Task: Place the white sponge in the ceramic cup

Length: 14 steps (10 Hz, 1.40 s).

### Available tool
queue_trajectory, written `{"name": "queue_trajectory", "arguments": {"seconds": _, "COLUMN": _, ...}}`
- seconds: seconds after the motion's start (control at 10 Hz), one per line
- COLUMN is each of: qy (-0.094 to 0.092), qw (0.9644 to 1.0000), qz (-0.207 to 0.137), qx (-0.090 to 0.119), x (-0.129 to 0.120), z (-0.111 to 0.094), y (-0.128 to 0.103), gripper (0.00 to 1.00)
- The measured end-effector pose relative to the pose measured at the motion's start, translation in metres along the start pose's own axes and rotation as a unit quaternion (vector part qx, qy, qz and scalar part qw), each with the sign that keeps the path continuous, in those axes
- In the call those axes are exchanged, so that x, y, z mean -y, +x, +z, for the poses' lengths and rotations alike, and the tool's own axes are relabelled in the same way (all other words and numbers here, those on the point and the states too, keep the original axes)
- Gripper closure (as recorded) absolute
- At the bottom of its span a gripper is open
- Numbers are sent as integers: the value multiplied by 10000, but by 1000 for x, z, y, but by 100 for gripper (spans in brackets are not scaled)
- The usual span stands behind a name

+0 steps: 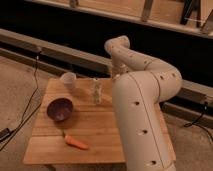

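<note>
White sponge is nowhere I can see, likely hidden behind the arm point(145, 105) at the table's point(100, 127) far edge, where the gripper point(118, 73) sits closed tight, so it may have grabbed nothing, or could clip the small bottle point(96, 91) swinging toward the ceramic cup point(68, 80).

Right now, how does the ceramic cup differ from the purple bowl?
The ceramic cup is whitish, narrow and tall; the purple bowl is dark, wide and low. The cup sits farther back than the bowl. Both stand upright. The gripper, shut, hangs at the table's far edge.
</note>
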Motion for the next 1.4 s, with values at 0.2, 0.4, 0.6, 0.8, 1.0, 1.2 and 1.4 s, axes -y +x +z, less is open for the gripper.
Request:
{"name": "queue_trajectory", "arguments": {"seconds": 0.2, "qy": 249, "qw": 9991, "qz": -309, "qx": 114, "x": -19, "z": -25, "y": -6, "gripper": 100}}
{"name": "queue_trajectory", "arguments": {"seconds": 0.4, "qy": 337, "qw": 9970, "qz": -619, "qx": 322, "x": -44, "z": -43, "y": -17, "gripper": 100}}
{"name": "queue_trajectory", "arguments": {"seconds": 0.6, "qy": 261, "qw": 9946, "qz": -863, "qx": 518, "x": -68, "z": -49, "y": -27, "gripper": 100}}
{"name": "queue_trajectory", "arguments": {"seconds": 0.8, "qy": 147, "qw": 9924, "qz": -1042, "qx": 638, "x": -88, "z": -47, "y": -33, "gripper": 100}}
{"name": "queue_trajectory", "arguments": {"seconds": 1.0, "qy": 15, "qw": 9906, "qz": -1173, "qx": 705, "x": -105, "z": -44, "y": -37, "gripper": 100}}
{"name": "queue_trajectory", "arguments": {"seconds": 1.2, "qy": -103, "qw": 9892, "qz": -1262, "qx": 736, "x": -120, "z": -42, "y": -40, "gripper": 100}}
{"name": "queue_trajectory", "arguments": {"seconds": 1.4, "qy": -182, "qw": 9875, "qz": -1382, "qx": 738, "x": -139, "z": -43, "y": -41, "gripper": 100}}
